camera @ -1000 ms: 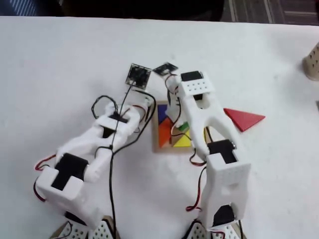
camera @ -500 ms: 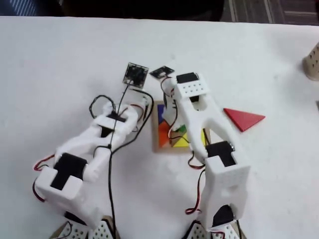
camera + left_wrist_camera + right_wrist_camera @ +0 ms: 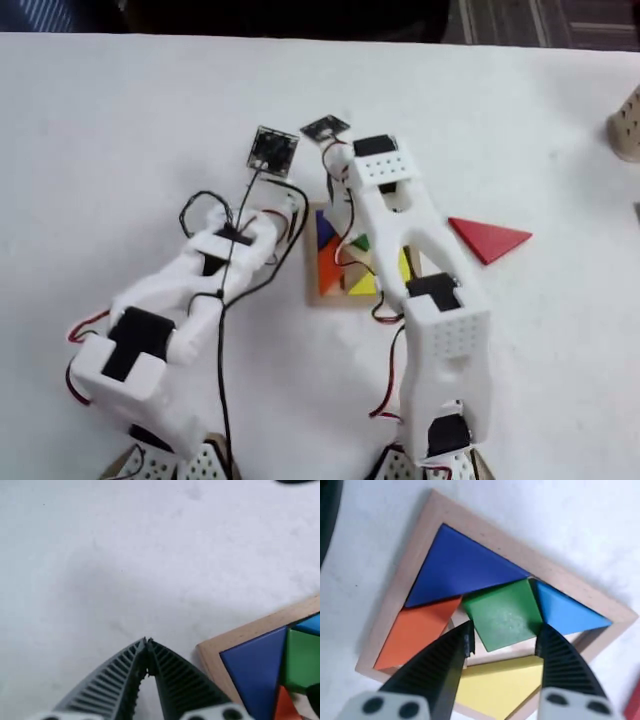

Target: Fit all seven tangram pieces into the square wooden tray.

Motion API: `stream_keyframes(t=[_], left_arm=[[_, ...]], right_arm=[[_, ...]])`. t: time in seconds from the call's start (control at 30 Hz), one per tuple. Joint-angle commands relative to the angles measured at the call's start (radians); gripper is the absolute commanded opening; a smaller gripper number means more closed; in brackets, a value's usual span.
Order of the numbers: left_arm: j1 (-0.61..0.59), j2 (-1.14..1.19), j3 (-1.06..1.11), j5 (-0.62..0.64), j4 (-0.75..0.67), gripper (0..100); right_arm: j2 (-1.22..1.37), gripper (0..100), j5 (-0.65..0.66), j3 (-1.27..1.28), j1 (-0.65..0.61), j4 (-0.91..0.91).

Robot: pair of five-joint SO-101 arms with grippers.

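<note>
The right gripper (image 3: 504,641) hangs over the wooden tray (image 3: 530,560), jaws closed on two sides of the green square (image 3: 502,614), holding it. The square lies in the tray against the blue triangle (image 3: 455,572). 1 red triangle (image 3: 490,239) lies on the table (image 3: 120,130), apart from the tray. The left gripper (image 3: 147,645) rests closed and empty beside the tray's corner.

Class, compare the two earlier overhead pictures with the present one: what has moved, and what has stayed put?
The right arm has shifted a little toward the left arm and the table's far edge, uncovering more of the tray. The right gripper holds the green square and has moved it a little. The left gripper, shut beside the tray, hardly moved. The red triangle stayed put.
</note>
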Motion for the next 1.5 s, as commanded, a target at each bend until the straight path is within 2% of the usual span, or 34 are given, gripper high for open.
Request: stream_keyframes(t=[0.0,0.2,0.37,0.47,0.6,0.77,0.9,1.13,1.2,1.37,1.47], left_arm=[[-0.01,-0.007,-0.06,-0.006,-0.031,2],[-0.01,-0.007,-0.06,-0.006,-0.031,2],[-0.01,-0.007,-0.06,-0.006,-0.031,2],[-0.01,-0.007,-0.06,-0.006,-0.031,2],[-0.015,-0.007,-0.06,-0.006,-0.031,2],[-0.021,-0.008,-0.06,-0.006,-0.031,2],[-0.022,-0.008,-0.06,-0.006,-0.031,2],[-0.022,-0.008,-0.06,-0.006,-0.031,2],[-0.022,-0.008,-0.06,-0.006,-0.031,2],[-0.022,-0.008,-0.06,-0.006,-0.031,2],[-0.022,-0.008,-0.06,-0.006,-0.031,2]], right_arm=[[0.067,19.8,0.068,-0.075,0.015,0.054],[0.154,19.5,0.115,-0.207,0.067,0.142],[0.199,19.7,0.236,-0.245,0.022,0.242],[0.2,20.0,0.256,-0.247,-0.004,0.246],[0.202,26.0,0.348,-0.247,-0.031,0.272],[0.2,26.2,0.373,-0.249,-0.036,0.239],[0.208,26.2,0.494,-0.244,-0.016,0.257],[0.208,26.1,0.562,-0.242,0.071,0.265],[0.208,24.5,0.569,-0.242,0.082,0.265],[0.209,10.8,0.569,-0.244,0.07,0.26],[0.209,9.4,0.565,-0.25,0.071,0.26]])
